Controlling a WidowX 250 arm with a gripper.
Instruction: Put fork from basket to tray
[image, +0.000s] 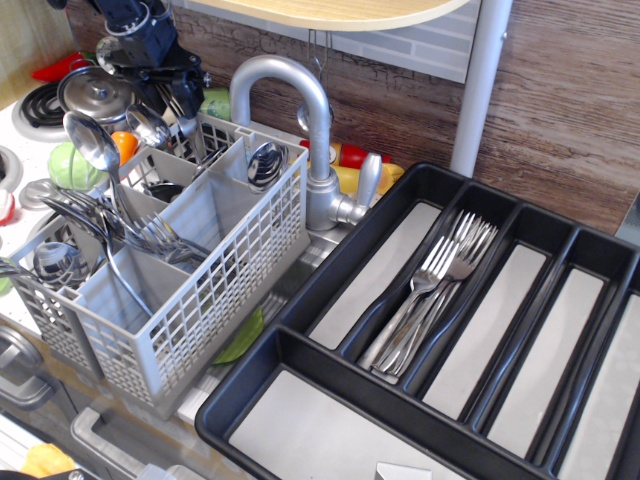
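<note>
The grey basket (232, 268) stands at the left with several forks (160, 236) and spoons (92, 142) in its compartments. My black gripper (183, 92) is over the basket's far corner compartment. It looks shut on the upper end of a silver fork (190, 125), whose lower end still reaches down into that compartment. The black tray (300, 305) lies at the right. Several forks (432, 288) lie together in its second long compartment.
A grey faucet (292, 82) arches between basket and tray, right beside the gripper. A white post (482, 90) stands behind the tray. A pot (88, 92) and toy vegetables sit at the far left. A wooden shelf hangs overhead.
</note>
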